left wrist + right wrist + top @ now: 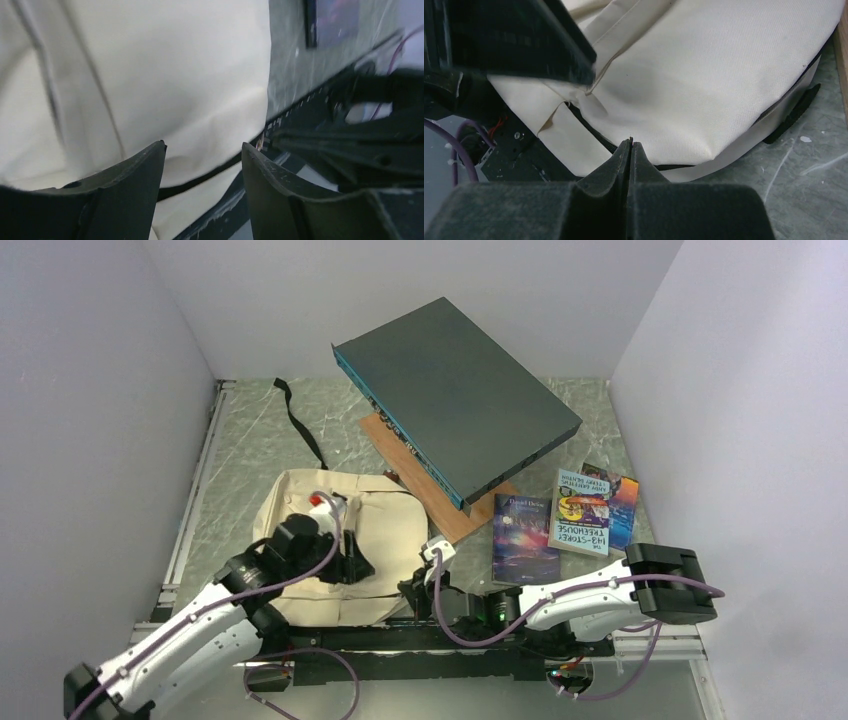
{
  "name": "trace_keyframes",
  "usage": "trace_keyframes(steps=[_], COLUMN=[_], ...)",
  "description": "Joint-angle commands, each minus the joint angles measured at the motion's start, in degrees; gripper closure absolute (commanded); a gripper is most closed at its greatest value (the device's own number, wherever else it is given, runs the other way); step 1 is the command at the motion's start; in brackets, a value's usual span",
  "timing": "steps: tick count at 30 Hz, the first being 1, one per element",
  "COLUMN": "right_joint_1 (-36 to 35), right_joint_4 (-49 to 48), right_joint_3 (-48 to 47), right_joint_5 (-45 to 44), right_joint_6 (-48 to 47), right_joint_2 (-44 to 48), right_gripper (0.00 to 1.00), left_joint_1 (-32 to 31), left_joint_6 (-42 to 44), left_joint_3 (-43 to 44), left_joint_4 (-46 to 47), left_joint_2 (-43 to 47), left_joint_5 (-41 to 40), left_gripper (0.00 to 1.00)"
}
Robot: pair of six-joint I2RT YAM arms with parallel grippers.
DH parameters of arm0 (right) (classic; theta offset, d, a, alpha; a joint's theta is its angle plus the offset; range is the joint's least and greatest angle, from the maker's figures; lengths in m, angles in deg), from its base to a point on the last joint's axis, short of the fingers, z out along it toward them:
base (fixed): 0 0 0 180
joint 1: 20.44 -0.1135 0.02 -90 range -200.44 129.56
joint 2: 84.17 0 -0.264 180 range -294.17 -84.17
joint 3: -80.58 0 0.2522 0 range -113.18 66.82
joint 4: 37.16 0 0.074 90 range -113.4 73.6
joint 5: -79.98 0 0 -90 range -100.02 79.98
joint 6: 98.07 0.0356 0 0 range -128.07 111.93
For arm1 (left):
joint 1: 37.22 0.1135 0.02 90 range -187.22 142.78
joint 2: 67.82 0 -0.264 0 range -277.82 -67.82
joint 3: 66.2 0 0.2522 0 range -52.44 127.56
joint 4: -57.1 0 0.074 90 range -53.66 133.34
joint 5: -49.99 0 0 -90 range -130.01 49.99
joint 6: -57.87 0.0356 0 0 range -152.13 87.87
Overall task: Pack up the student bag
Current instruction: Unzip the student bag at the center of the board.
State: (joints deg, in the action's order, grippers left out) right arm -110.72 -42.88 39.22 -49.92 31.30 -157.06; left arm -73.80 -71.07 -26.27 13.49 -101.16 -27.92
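Pressed flush together at the bottom of the right wrist view, the fingers of the right gripper (630, 143) leave no gap, and their tip sits against the black-trimmed near edge of the student bag (704, 85); whether anything thin is pinched there I cannot tell. The left gripper (202, 150) stands with its jaws apart and nothing between them, poised just over the same cream canvas near that edge (its dark body also looms in the upper left of the right wrist view). From above, the bag lies flat on the marbled table (250, 440) at the near left, just beyond the arm bases, with the left arm over its middle and the right arm reaching in from the right to its near right corner. A black strap (300, 425) trails away from its far side. Just beside its right edge lies a wooden board (440, 512), on which a dark grey flat box (455, 390) rests tilted. Three books (524, 538) lie side by side to the right of the board.
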Motion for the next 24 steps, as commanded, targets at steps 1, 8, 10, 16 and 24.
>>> trace_keyframes(steps=[1, 8, 10, 16, 24], right_joint_1=[0.5, 0.8, 0.7, 0.7, 3.2], right_joint_4=[-4.1, -3.7, -3.7, -0.2, 8.4], right_joint_3=[0.4, 0.9, 0.7, 0.6, 4.9], right_joint_5=[0.5, -0.1, 0.2, -2.0, -9.0], right_joint_6=[-1.5, -1.8, -2.0, 0.0, 6.0], right_joint_2=[2.6, 4.2, 4.6, 5.7, 16.3], right_gripper=[1.00, 1.00, 1.00, 1.00, 1.00], left_joint_1=[-11.7, -30.8, -33.2, -35.5, -35.6], left_joint_6=[2.6, -2.2, -3.2, -10.2, -15.7], left_joint_3=[1.3, 3.1, 3.8, 5.5, 1.1], left_joint_4=[1.1, 1.2, 0.6, -4.0, -6.4], left_joint_2=[-3.1, -11.2, -15.5, -24.8, -20.8], left_joint_5=[-3.6, -21.8, -25.7, -33.2, -34.3], left_gripper=[0.37, 0.35, 0.35, 0.73, 1.00])
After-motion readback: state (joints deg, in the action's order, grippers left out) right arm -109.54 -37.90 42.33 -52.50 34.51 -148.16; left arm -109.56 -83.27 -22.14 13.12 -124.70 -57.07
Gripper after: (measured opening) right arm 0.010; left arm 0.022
